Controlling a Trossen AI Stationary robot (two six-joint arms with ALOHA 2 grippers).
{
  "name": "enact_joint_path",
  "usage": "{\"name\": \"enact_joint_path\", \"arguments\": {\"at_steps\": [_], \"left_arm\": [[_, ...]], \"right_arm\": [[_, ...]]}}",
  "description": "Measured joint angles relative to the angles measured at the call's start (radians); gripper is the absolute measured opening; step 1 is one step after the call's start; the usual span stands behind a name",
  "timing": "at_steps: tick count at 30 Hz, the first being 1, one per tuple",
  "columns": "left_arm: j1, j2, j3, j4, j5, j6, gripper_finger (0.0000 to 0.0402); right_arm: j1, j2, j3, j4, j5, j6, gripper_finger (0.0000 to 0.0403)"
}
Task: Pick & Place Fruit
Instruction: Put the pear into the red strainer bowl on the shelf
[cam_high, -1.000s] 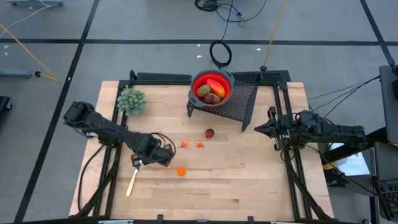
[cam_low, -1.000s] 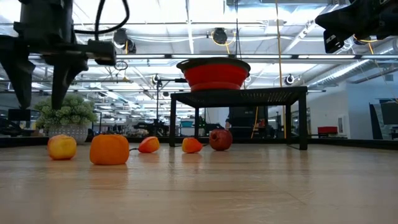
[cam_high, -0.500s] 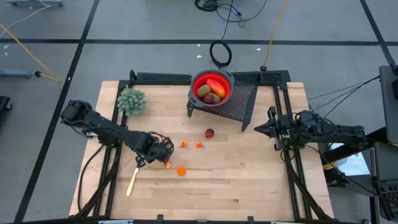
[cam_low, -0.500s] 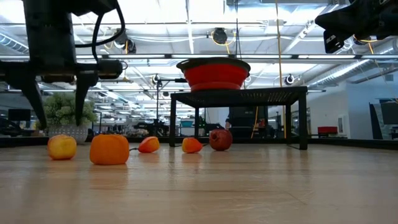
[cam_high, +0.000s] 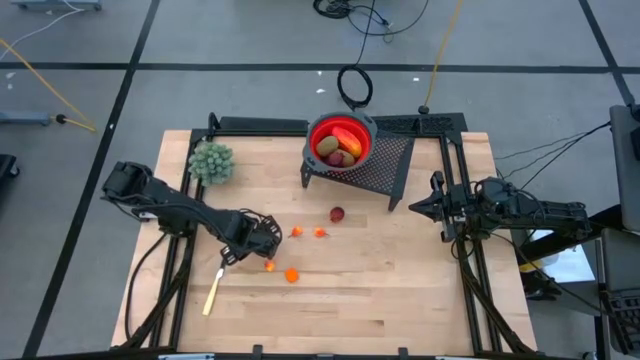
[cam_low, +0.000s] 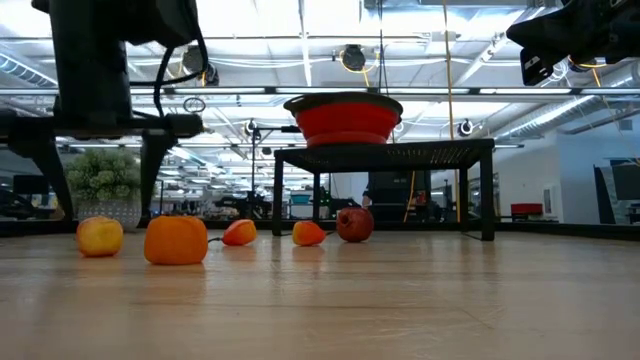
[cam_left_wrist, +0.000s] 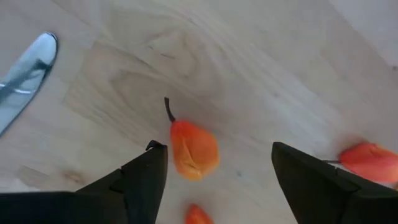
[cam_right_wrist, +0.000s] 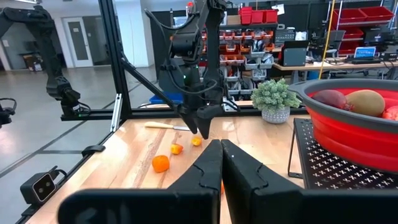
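- Left end effector (cam_high: 262, 243) hangs low over the tabletop (cam_high: 400, 290), fingers spread wide and gripping nothing.
- In the left wrist view a small orange fruit (cam_left_wrist: 193, 149) with a dark stem lies on the wood between the two fingers (cam_left_wrist: 140, 180), touching neither.
- From above, that fruit (cam_high: 269, 265) sits just in front of the left end effector; a rounder orange piece (cam_high: 291, 275) lies just beside it.
- Two more orange bits (cam_high: 297, 232) (cam_high: 320, 232) lie near the middle of the tabletop, with a dark red ball (cam_high: 337, 214) a little beyond them.
- A red bowl (cam_high: 318, 128) stands on a black mesh rack (cam_high: 385, 160) at the far edge; it holds a long red-orange piece (cam_high: 347, 136), brownish-green ovals (cam_high: 330, 143) and a dark red fruit.
- A knife (cam_high: 212, 294) lies near the left end effector, and a green clump (cam_high: 211, 161) stands at the far left corner.
- Right end effector (cam_right_wrist: 219, 163) waits above the tabletop's right edge, fingers pressed together, empty.
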Motion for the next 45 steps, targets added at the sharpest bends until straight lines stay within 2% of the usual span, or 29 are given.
{"name": "enact_joint_path", "arguments": {"at_steps": [4,12,20,39,45], "left_arm": [[0.015,0.025,0.0,0.003,0.027,0.001,0.029],[0.016,0.026,-0.025,0.018,0.043,0.005,0.0269],[0.019,0.024,-0.097,0.156,0.061,0.002,0.0255],[0.017,0.024,-0.101,0.171,0.086,0.034,0.0253],[0.017,0.025,-0.101,0.167,0.101,0.057,0.0208]], "right_arm": [[0.0,0.0,0.0,0.0,-0.001,0.0,0.0],[0.0,0.0,0.0,0.0,-0.003,0.0,0.0],[0.0,0.0,0.0,0.0,-0.003,0.0,0.0],[0.0,0.0,0.0,0.0,0.0,0.0,0.0],[0.0,0.0,0.0,0.0,0.0,0.0,0.0]]}}
